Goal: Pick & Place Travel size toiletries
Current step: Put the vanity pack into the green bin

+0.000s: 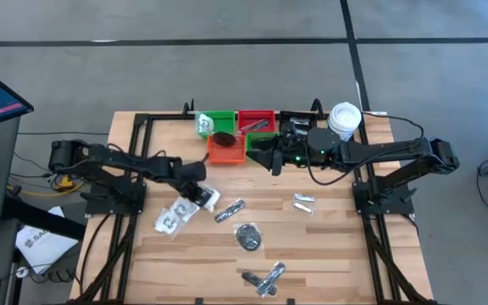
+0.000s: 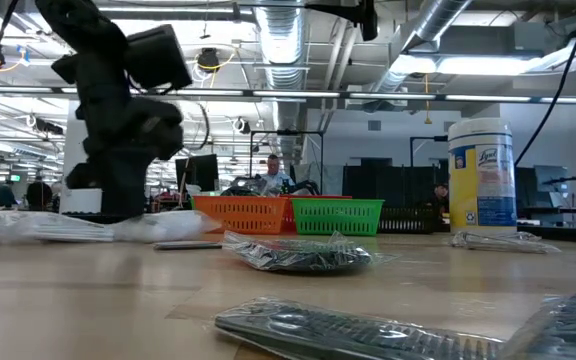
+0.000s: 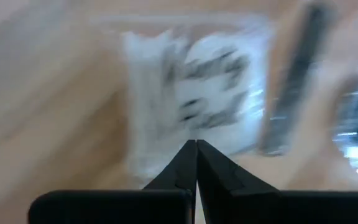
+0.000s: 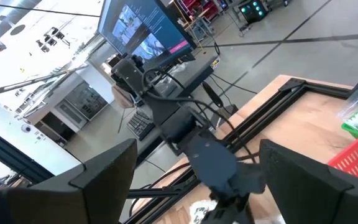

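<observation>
Travel size toiletries lie scattered on the wooden table. They include clear packets with white contents (image 1: 174, 217), a slim silvery tube (image 1: 230, 210), a dark oval in plastic (image 1: 248, 235) and silvery sachets (image 1: 303, 202). My left gripper (image 1: 202, 196) is shut and points steeply down, just over the clear packet (image 3: 210, 87) farthest from the table's left side. My right gripper (image 1: 269, 158) hangs open and level, high above the trays at the back, with nothing between its fingers (image 4: 104, 180). My left gripper's shut fingertips (image 3: 196, 149) stand over the near part of the clear packet, coming from above on a slant. The wrist view is blurred, so I cannot tell whether they touch it.
Green (image 1: 219, 121), red (image 1: 257, 120), orange (image 1: 226, 152) and black (image 1: 299, 127) trays stand at the back middle. A tall white canister (image 1: 344, 119) is to their right. More sachets (image 1: 265, 278) lie near the front edge. Black frame rails run along both sides.
</observation>
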